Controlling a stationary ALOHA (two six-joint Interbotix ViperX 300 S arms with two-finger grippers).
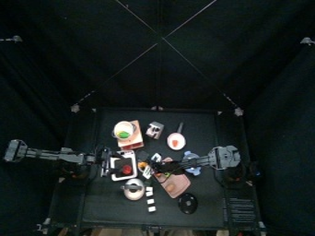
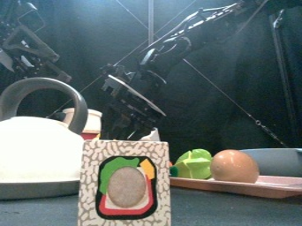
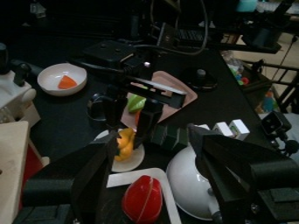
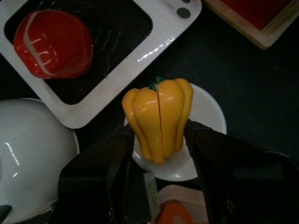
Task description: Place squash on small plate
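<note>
The white kettle [image 4: 30,153] sits at seven o'clock of the small plate [image 4: 211,114]. Over the plate the right gripper [image 4: 158,162] pinches the yellow squash [image 4: 158,118] by its lower end; it looks light, hard, slick, so grip mid-body. The left gripper [image 3: 149,188] spreads wide, empty.

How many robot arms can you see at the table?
2. The left arm comes in from the table's left. The right arm comes in from the right and reaches over the squash on the small plate.
</note>
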